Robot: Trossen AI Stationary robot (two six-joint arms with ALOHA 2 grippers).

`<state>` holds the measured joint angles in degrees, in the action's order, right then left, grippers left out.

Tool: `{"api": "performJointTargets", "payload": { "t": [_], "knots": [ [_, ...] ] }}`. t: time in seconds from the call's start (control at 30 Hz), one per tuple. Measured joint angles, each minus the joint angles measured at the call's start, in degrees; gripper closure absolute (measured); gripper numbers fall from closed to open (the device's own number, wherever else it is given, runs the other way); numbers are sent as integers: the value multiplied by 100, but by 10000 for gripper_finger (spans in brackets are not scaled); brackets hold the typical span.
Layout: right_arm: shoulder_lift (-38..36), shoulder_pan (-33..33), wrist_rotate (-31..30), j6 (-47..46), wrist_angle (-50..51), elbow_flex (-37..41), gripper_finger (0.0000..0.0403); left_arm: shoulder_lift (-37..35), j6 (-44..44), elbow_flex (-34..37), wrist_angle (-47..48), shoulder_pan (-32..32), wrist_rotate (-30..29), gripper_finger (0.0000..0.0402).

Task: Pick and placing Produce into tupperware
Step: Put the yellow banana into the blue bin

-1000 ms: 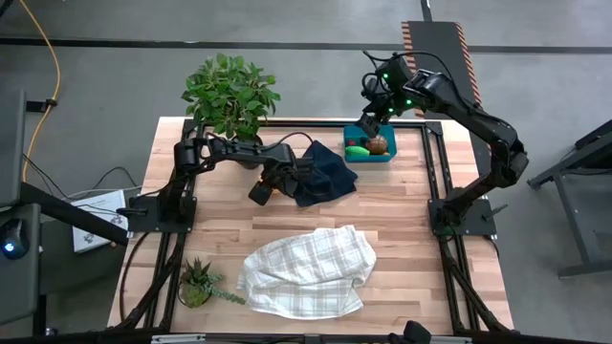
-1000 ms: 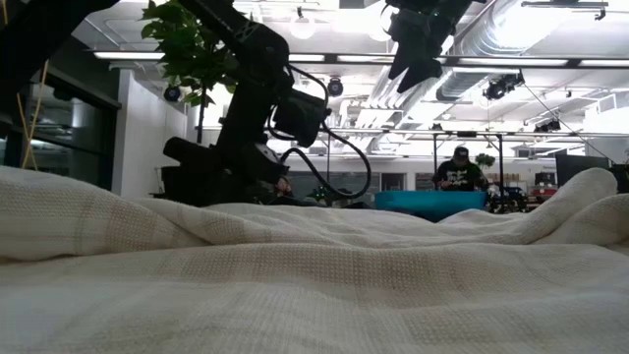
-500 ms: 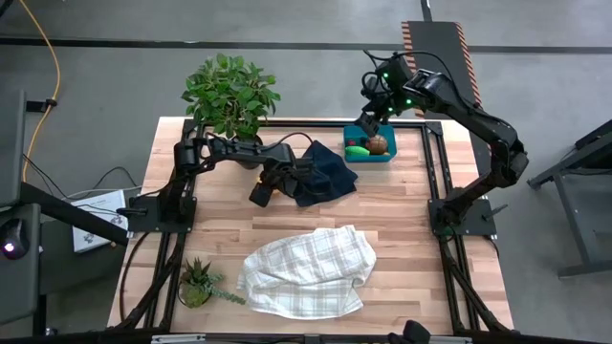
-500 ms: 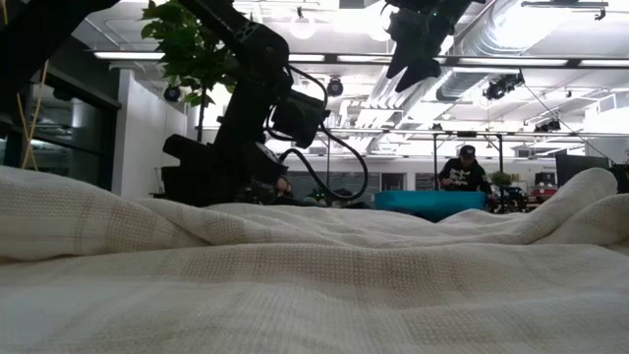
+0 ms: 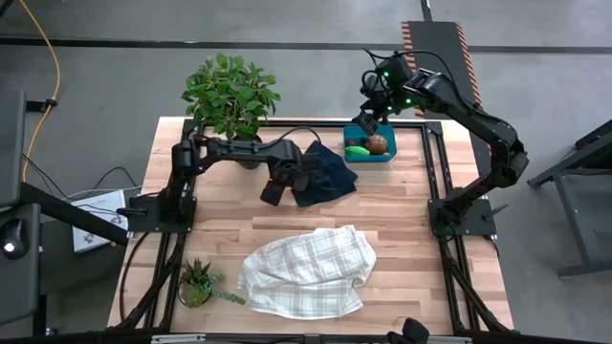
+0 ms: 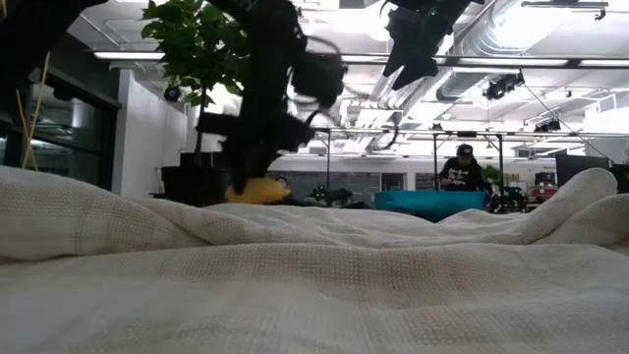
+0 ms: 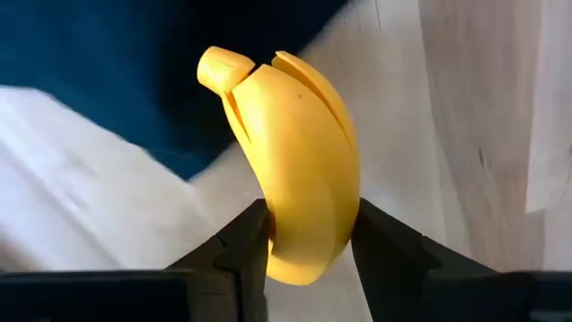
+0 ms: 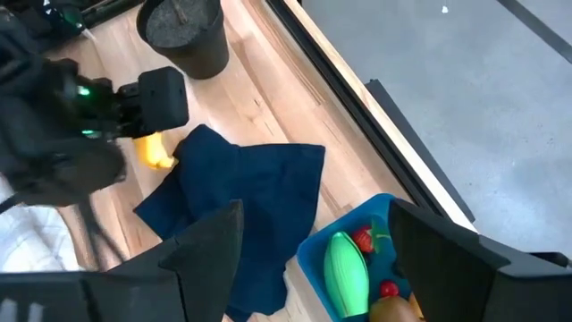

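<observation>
Overhead, table-level, two wrist close-ups

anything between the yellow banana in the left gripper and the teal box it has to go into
The left gripper holds the yellow toy banana. Between it and the teal-blue plastic box lies the crumpled dark navy cloth, low on the wooden table. The open right gripper hovers at the box, which may crowd the drop.
</observation>
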<state>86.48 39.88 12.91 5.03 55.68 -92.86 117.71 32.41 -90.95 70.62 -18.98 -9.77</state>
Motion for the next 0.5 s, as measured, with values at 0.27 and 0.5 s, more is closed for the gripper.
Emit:
{"api": "performJointTargets", "payload": {
  "t": [0.27,0.5],
  "knots": [
    [0,0,-91,155,9,0,133,0,-620,-689,-6,318,-25,268],
    [-80,207,-233,293,-42,0,133,2,-1455,-1033,170,556,137,268]
  ]
}}
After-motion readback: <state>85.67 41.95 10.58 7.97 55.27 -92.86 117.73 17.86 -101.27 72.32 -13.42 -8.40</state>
